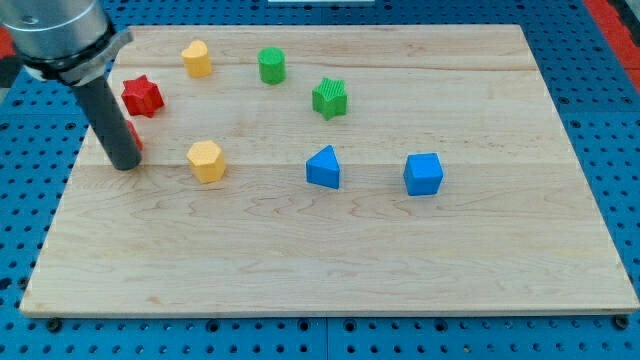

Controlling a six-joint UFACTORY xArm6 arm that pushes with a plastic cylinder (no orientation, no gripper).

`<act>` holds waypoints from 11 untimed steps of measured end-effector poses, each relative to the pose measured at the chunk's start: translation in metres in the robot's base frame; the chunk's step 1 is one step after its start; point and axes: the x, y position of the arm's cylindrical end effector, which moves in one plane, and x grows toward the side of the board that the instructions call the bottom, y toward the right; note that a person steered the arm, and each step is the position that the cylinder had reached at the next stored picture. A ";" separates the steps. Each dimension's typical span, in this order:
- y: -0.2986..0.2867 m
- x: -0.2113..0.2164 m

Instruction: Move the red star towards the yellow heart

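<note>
The red star (142, 96) lies near the board's upper left. My tip (125, 165) rests on the board just below and slightly left of it. A second red block (135, 136) shows only as a sliver behind the rod's right side. Two yellow blocks are in view: one (197, 58) above and right of the star, the other (206, 160) to the right of my tip. I cannot tell which of them is the heart.
A green round block (271, 65) and a green star (329, 97) sit at the upper middle. A blue triangle (323, 167) and a blue cube (423, 173) lie right of centre. The wooden board (320, 270) has its left edge close to my tip.
</note>
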 end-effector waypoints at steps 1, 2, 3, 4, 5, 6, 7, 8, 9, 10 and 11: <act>-0.001 -0.022; -0.001 -0.042; -0.015 -0.036; -0.054 -0.026; -0.074 -0.031; -0.064 -0.055; -0.037 -0.084; -0.005 -0.110; 0.031 -0.134; 0.048 -0.153; 0.047 -0.168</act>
